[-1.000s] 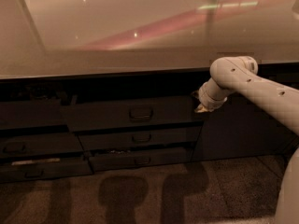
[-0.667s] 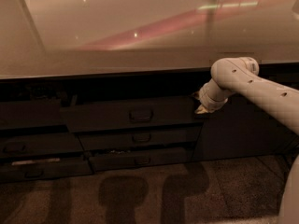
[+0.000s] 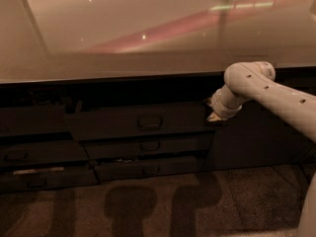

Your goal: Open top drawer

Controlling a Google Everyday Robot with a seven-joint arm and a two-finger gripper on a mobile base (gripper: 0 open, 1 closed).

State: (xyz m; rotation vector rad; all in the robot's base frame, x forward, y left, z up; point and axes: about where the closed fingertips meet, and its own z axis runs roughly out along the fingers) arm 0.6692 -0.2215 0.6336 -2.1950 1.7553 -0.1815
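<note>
Dark grey and wide, the top drawer (image 3: pixel 108 126) sits just under the glossy pale countertop (image 3: pixel 148 58), with its small pull handle (image 3: pixel 149 123) centred and its front seemingly a little forward of the two shallower drawers (image 3: pixel 118 148) below. The gripper (image 3: pixel 213 113) is at the drawer's upper right corner; whether it is clenched or released cannot be told. The white arm (image 3: pixel 276 93) reaches in from the right.
</note>
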